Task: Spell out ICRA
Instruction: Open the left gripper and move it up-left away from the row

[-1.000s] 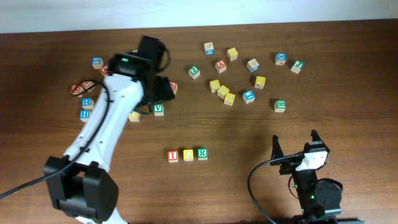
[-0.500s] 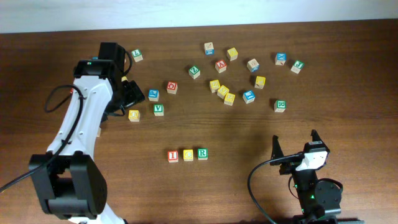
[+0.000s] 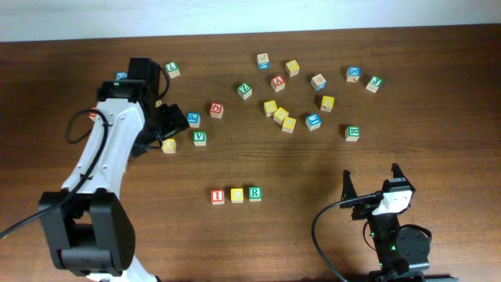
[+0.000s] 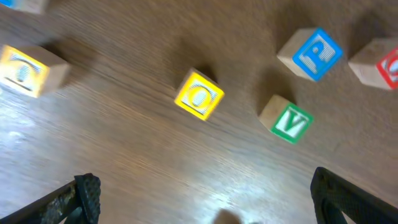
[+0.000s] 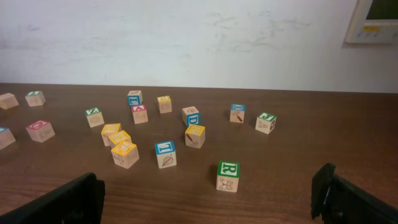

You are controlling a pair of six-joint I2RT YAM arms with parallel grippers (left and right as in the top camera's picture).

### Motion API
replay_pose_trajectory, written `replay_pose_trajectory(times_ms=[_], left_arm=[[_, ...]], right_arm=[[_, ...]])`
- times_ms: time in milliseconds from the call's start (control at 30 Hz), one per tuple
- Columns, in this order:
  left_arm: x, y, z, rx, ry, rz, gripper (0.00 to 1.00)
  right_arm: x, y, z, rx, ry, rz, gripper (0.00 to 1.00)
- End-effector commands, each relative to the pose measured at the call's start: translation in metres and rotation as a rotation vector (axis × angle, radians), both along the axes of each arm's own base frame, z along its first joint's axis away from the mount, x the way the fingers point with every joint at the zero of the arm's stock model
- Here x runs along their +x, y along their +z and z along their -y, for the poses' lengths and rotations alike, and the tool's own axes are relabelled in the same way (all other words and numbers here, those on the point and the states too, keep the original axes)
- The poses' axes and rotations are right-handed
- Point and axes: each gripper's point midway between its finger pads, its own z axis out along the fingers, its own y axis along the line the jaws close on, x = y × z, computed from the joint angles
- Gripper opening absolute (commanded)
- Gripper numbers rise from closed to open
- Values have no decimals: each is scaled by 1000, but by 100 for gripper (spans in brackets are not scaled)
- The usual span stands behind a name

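- Within the last second the left gripper (image 3: pixel 166 129) has swung from the middle of the table (image 3: pixel 313 235) toward the left edge. Its jaws are spread wide and carry nothing. Below it lie a yellow cube (image 4: pixel 199 94) and, near it, a green V (image 4: pixel 286 119).
- The red I (image 3: pixel 218 196), yellow C (image 3: pixel 236 195) and green R (image 3: pixel 254 193) lie unchanged, side by side, between the table's middle and the front edge.
- The red A (image 3: pixel 278 82) lies near the back edge, well apart from both grippers. The last letter seems not yet fetched, and the left arm is now farther from it.
- The right gripper (image 3: pixel 372 184) is spread and empty at the front right corner.
- The table is of dark brown wood. Behind it are a white wall (image 5: pixel 186 37) and a pale panel (image 5: pixel 373 18).
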Motion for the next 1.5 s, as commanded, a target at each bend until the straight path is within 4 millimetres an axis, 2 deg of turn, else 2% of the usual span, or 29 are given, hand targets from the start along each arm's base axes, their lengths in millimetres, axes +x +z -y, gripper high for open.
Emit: replay_pose_trajectory(times_ms=[0, 100, 267, 367, 433, 500, 600, 667, 733, 800, 900, 933, 967, 1033, 1100, 1133, 1200, 1267, 1467], left_arm=[[-6, -22, 25, -41, -93, -26, 99], [-10, -30, 37, -34, -172, -30, 99], [-10, -31, 50, -42, -215, -23, 99], [-5, -27, 93, -174, -351, 28, 100], [-3, -25, 110, -189, -389, 53, 99], [-2, -22, 139, -196, -464, 96, 99], [-3, -20, 163, -200, -522, 130, 99], [-2, -20, 167, -144, -542, 149, 99], [4, -21, 153, -74, -519, 155, 99], [2, -16, 141, -88, -491, 135, 99], [9, 11, 108, -73, -413, 187, 100], [11, 32, 79, -49, -347, 229, 99], [10, 40, 67, -42, -316, 239, 99], [1, 58, 18, -33, -175, 244, 99], [-12, 60, -24, -23, -59, 205, 99], [-25, 56, -44, -24, 1, 154, 99], [-45, 51, -62, -27, 60, 80, 100], [-59, 48, -71, -32, 94, 26, 99], [-64, 47, -74, -33, 106, 10, 99]], right_arm=[[0, -3, 0, -2, -3, -5, 98], [0, -3, 0, -2, -3, -5, 98], [0, -3, 0, -2, -3, -5, 98], [0, -3, 0, -2, -3, -5, 98], [0, -3, 0, -2, -3, -5, 98], [0, -3, 0, -2, -3, -5, 98], [0, -3, 0, -2, -3, -5, 98], [0, -3, 0, -2, -3, -5, 98], [0, -3, 0, -2, -3, -5, 98], [0, -3, 0, -2, -3, -5, 98], [0, -3, 0, -2, -3, -5, 98], [0, -3, 0, -2, -3, -5, 98], [0, -3, 0, -2, -3, -5, 98], [0, -3, 0, -1, -3, -5, 98], [0, -3, 0, -2, -3, -5, 98], [0, -3, 0, -2, -3, -5, 98], [0, -3, 0, -1, -3, -5, 98], [0, -3, 0, -2, -3, -5, 98], [0, -3, 0, -2, -3, -4, 98]])
